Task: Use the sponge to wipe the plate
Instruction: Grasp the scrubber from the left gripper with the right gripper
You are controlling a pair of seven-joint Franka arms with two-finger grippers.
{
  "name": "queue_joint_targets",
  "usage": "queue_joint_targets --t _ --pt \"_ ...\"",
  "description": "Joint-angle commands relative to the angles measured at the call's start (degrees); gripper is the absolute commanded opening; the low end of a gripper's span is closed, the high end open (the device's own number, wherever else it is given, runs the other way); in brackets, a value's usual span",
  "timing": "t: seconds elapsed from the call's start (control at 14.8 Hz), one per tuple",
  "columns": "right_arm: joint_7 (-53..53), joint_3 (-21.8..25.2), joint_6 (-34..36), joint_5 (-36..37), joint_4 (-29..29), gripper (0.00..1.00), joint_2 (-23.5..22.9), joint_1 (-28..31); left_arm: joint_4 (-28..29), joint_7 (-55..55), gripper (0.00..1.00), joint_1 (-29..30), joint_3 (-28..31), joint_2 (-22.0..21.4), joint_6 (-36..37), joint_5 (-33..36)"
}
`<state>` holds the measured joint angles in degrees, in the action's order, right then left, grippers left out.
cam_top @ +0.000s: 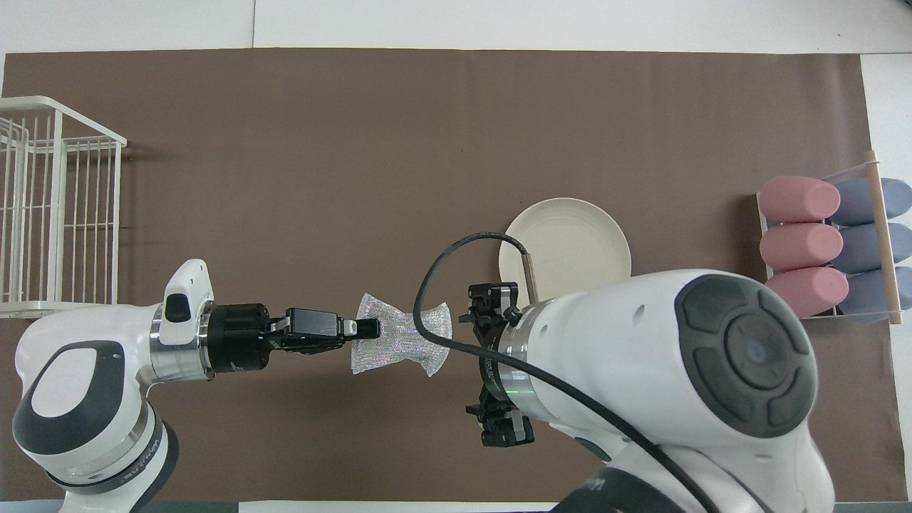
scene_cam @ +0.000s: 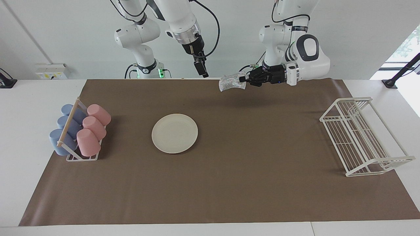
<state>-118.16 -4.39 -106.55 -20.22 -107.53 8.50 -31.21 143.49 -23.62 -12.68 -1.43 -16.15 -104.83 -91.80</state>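
Above the mat, sponge point(scene_cam: 232, 82) pinched in left tool point(scene_cam: 243, 79), plate point(scene_cam: 174, 133) well apart

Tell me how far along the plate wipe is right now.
Done: the left end effector is shut on the sponge and holds it in the air. In hand: the sponge is not yet over the plate. The right end effector is open, up in the air and empty. Left: bring the sponge down onto the plate, which lies flat on the brown mat, and wipe it.

The plate point(scene_cam: 174, 133) lies open all round on the brown mat point(scene_cam: 229, 183); the cup rack point(scene_cam: 80, 132) stands well off at its 9 o'clock in the facing view.
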Motion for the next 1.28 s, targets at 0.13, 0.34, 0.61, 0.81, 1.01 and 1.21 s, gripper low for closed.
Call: queue_joint_targets --t 0.13,0.34,0.61,0.81,1.01,1.21 --pt "0.7 -0.6 -5.8 -1.2 -5.6 1.0 2.0 0.2 2.1 -0.9 0.0 -1.5 0.5 -2.5 -1.3 -2.4" --pt "0.1 -0.8 -13.5 -1.2 -6.2 1.0 -0.5 -3.6 2.2 -0.9 0.0 -1.8 0.6 -2.6 -1.3 -2.4" --pt "-0.1 -0.8 -16.0 -1.2 -6.1 1.0 -2.9 -5.8 2.4 -0.9 0.0 -1.7 0.8 -2.9 -0.8 -2.4" --pt "0.0 -0.8 -17.3 -1.2 -6.2 1.0 -3.6 -6.1 2.5 -1.0 0.0 -1.7 0.8 -3.0 -0.7 -2.4" --pt "0.2 -0.8 -17.5 -1.2 -6.8 1.0 -3.7 -6.6 2.8 -1.1 0.0 -1.6 0.8 -3.1 -0.6 -2.4" --pt "0.4 -0.8 -17.5 -1.2 -6.8 0.96 -4.0 -6.7 3.0 -1.1 0.0 -1.6 0.9 -3.4 -0.5 -2.4"
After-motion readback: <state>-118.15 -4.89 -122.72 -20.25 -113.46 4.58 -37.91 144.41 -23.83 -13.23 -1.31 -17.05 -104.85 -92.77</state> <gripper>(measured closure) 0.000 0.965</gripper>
